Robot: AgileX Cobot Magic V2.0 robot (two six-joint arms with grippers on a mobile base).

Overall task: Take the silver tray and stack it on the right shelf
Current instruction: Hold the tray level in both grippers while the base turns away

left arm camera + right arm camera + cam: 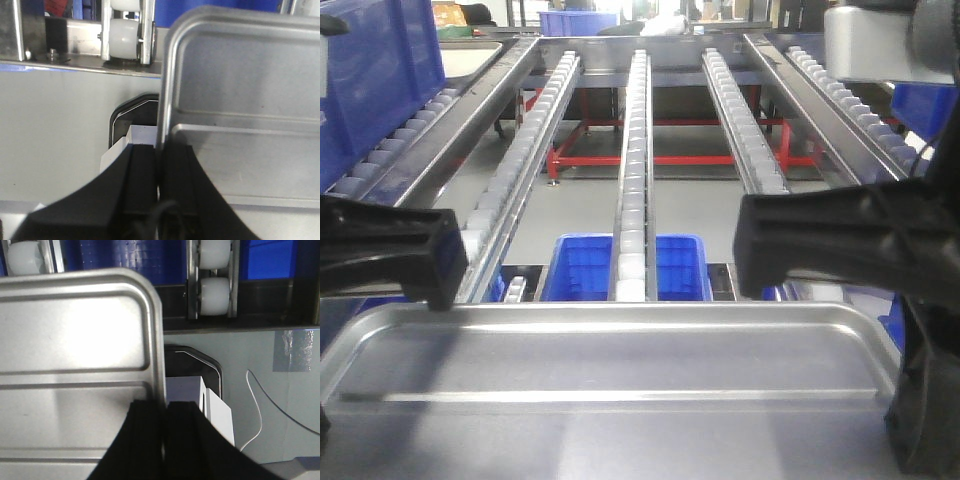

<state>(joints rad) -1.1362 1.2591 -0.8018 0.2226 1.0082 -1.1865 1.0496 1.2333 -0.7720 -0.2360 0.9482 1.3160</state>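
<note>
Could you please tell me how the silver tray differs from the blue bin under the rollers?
The silver tray is shiny, shallow metal; the blue bin is deeper plastic. The left gripper and right gripper clamp the tray; the bin sits untouched beneath the rollers. Both are rectangular.

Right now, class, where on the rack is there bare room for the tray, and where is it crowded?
Bare: the middle roller lanes beyond the silver tray. Crowded: blue bin far left; left gripper and right gripper clamp the tray's ends.
</note>
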